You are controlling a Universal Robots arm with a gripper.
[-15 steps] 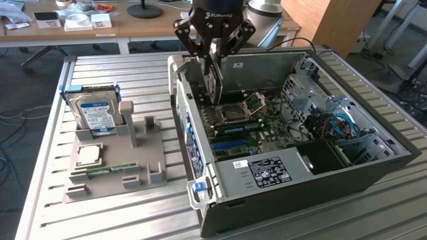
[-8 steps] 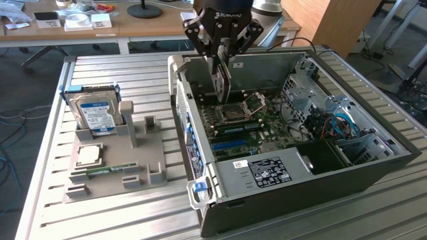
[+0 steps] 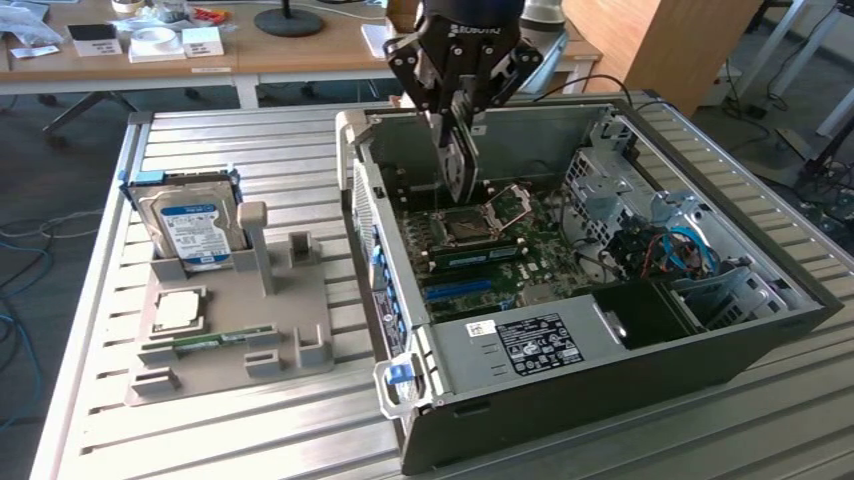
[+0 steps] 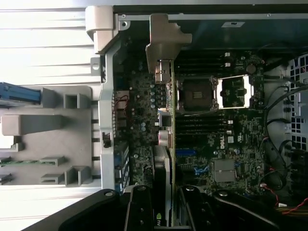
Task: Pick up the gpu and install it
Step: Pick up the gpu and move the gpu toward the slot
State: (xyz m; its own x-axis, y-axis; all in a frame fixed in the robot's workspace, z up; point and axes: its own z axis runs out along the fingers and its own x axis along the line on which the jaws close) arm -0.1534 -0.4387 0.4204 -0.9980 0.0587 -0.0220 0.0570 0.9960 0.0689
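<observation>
At the upper centre of the frame the gripper [image 3: 454,100] clasps the gpu [image 3: 458,165], which hangs edge-on inside the open computer case [image 3: 534,395], over the motherboard [image 3: 534,250]. At the left, a hard drive [image 3: 196,230] stands upright in a grey holder [image 3: 287,335] on the slatted table [image 3: 240,150].

Jaws point straight down — clamped.
</observation>
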